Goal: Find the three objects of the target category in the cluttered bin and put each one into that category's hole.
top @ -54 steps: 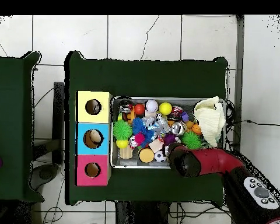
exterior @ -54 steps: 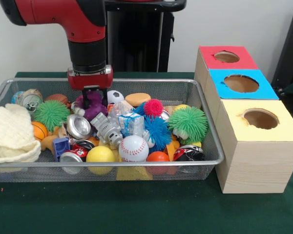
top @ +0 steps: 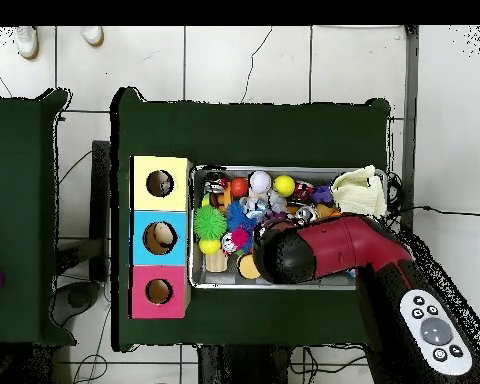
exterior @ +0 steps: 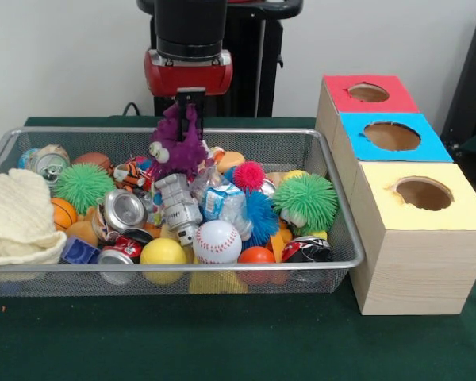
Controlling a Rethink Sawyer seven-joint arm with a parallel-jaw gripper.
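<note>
- Wire-mesh bin was packed w/ balls, crushed cans, spiky toys; cream knitted cloth sat at its left end.
- No printed cloth pieces showed.
- Yellow-topped hole beside bin looked empty.
- Gripper stood over purple plush at back; grip state: closed on it.

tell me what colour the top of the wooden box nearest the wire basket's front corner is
Yellow top, seen best in the front view.
</note>
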